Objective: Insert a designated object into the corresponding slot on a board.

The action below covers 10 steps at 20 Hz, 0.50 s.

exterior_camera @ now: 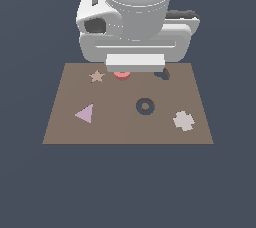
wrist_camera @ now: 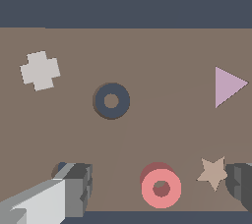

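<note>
From the exterior view I see the brown board (exterior_camera: 127, 122) with the big white arm hanging over its far edge. The arm hides most of the red ring (exterior_camera: 121, 75); only a small red bit peeks out at about 12 o'clock on the board. The wrist view shows me the whole red ring (wrist_camera: 161, 187), flat on the board, with its round hole clear.

My claw (wrist_camera: 157, 191) is wide open. One finger (wrist_camera: 74, 188) and the other finger (wrist_camera: 241, 186) stand far apart, and the ring lies between them, touching neither. The claw holds nothing.

The dark ring slot (exterior_camera: 145, 106) sits near the middle of the board, at about 4 o'clock from the red ring in the exterior view. The slot is empty, with bare board all around it.

The tan star (exterior_camera: 96, 76) is just beside the ring, at its 9 o'clock in the exterior view, close to one finger. The pink triangle (exterior_camera: 85, 114) and the pale cross (exterior_camera: 183, 120) are well apart from the ring. The heart cut-out (exterior_camera: 164, 75) is half hidden by the arm
</note>
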Available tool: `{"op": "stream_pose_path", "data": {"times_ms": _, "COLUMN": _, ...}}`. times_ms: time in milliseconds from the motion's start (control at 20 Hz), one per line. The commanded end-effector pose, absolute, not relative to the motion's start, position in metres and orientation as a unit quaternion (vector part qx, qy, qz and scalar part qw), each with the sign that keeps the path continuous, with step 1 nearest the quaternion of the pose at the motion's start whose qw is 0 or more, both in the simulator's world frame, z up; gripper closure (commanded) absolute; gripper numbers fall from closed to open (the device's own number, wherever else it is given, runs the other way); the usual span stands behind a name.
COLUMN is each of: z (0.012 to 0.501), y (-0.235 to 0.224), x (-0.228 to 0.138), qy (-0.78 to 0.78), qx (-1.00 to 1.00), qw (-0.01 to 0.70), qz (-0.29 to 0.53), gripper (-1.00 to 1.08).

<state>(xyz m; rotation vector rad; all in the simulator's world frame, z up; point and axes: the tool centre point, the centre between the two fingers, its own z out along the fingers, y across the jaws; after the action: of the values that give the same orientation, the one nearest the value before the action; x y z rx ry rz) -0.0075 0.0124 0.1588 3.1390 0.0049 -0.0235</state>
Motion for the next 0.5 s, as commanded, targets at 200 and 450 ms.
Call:
{"op": "stream_pose_path", "data": {"times_ms": 200, "z": 0.156, "y": 0.012, "x": -0.01, "qy": 0.006, "qx": 1.0, "qw": 0.001, "qz": -0.007, "gripper": -0.92}}
{"op": "stream_pose_path", "data": {"times_ms": 450, "z": 0.145, "y": 0.01, "x": -0.02, "qy": 0.023, "qx": 1.0, "qw": 0.001, "qz": -0.007, "gripper": -0.92}}
